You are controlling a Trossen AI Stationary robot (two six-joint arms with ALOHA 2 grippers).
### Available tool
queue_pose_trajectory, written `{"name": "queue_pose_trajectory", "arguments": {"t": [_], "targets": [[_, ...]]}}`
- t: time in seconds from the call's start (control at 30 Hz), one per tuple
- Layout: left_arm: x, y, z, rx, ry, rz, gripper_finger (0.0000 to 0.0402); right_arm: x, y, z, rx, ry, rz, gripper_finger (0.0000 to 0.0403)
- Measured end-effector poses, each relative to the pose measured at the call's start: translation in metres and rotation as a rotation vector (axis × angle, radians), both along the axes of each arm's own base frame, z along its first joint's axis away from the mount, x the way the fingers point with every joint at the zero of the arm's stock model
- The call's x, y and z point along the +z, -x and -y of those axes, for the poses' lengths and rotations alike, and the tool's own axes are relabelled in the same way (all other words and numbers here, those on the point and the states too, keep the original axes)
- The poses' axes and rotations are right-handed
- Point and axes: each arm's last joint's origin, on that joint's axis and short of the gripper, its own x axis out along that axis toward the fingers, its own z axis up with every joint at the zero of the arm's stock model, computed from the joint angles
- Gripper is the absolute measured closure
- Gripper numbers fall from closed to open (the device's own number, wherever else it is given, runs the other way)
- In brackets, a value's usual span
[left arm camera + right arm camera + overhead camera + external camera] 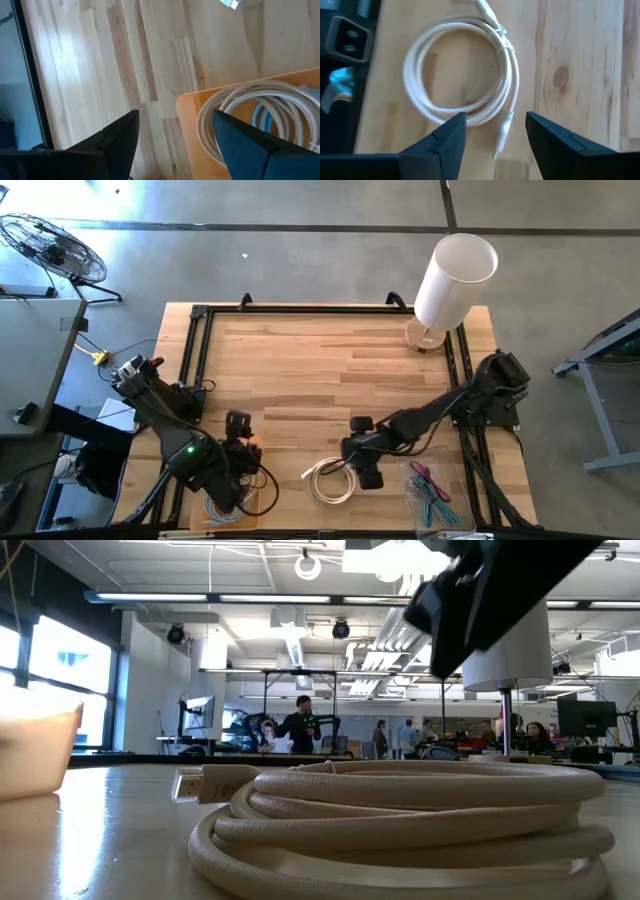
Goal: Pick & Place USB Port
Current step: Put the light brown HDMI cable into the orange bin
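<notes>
Coiled white USB cable [331, 482] lying flat on the light wooden desk [320, 370], near its front edge, plug ends loose. Right hand [495, 132] hovering just above the coil, fingers spread, gripping nothing. Left hand [175, 137] spread too, empty, poised over the rim of an orange tray [192, 107] holding another white cable coil [240, 107]. Tall white cylinder lamp [452, 278] at the far right corner.

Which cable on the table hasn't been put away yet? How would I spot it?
Look at the wooden table, near its front edge, just under the right gripper. There lies a coiled white cable, loose on bare wood. The other white coil sits in an orange tray.
</notes>
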Motion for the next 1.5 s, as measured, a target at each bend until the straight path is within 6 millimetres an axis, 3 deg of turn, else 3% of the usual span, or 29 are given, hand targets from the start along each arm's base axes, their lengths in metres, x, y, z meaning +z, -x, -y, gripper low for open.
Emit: {"name": "queue_pose_trajectory", "arguments": {"t": [0.3,0.9,1.03,1.27,1.5], "targets": [[-0.002,0.008,0.008,-0.026,-0.043,0.039,0.0155,-0.04,-0.022,0.001,0.015,-0.003,-0.032,0.0206],[-0.001,0.011,0.011,-0.04,-0.076,0.08,0.0156,-0.099,-0.072,-0.003,0.147,-0.024,-0.127,0.0211],[-0.002,0.014,0.014,-0.05,-0.077,0.086,0.0156,-0.103,-0.076,0.003,0.171,-0.016,-0.15,0.0246],[-0.015,0.023,0.021,-0.043,-0.098,0.08,0.0156,-0.101,-0.078,0.004,0.201,0.04,-0.117,0.0372],[-0.022,0.024,0.021,-0.029,-0.118,0.084,0.0156,-0.083,-0.089,-0.007,0.26,0.049,-0.056,0.036]]}}
